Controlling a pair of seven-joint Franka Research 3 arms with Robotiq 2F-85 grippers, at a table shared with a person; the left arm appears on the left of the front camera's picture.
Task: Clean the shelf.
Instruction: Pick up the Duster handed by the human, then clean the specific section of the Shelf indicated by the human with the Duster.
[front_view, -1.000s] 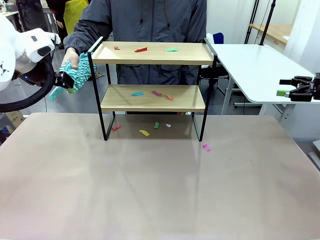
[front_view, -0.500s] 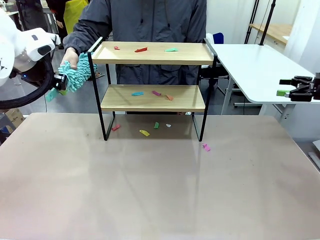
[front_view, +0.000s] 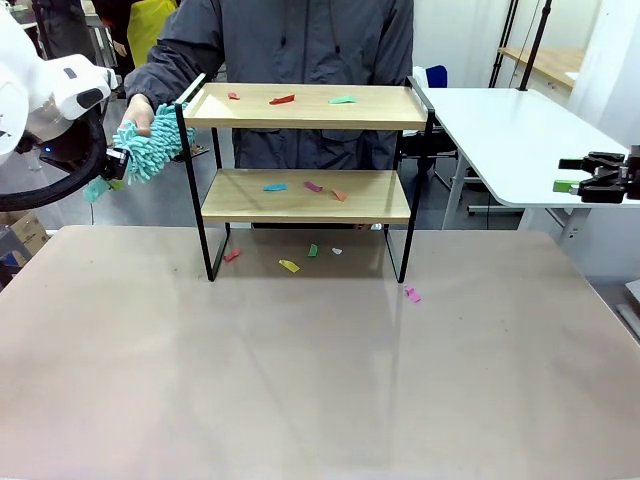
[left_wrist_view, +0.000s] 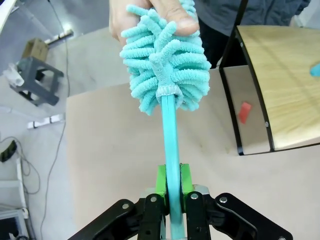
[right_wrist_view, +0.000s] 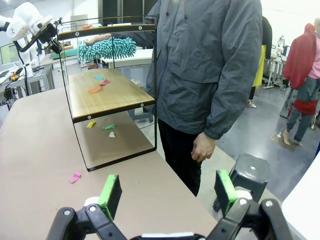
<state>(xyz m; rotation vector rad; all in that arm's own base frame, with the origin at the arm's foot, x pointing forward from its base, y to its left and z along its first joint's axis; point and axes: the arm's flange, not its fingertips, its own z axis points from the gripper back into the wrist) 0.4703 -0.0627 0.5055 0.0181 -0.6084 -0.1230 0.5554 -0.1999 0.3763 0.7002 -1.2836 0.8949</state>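
Your left gripper (left_wrist_view: 172, 181) has its jaws clamped on the thin handle of a teal duster (left_wrist_view: 165, 65). The person's hand (left_wrist_view: 147, 14) pinches the duster's soft head just left of the shelf (front_view: 380, 203). The shelf stands at the far middle of the counter (front_view: 320, 380). It looks light and stiff and may slide or tip, so sweep gently and steady it by an upright. Paper scraps (front_view: 283, 99) lie on both boards, and the side rails block their ends. Your right gripper (right_wrist_view: 167, 192) hangs far right, jaws apart.

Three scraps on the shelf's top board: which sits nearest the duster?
The small red scrap at the left end of the shelf, closest to the teal duster. The larger red scrap lies mid-board; the green scrap further right.
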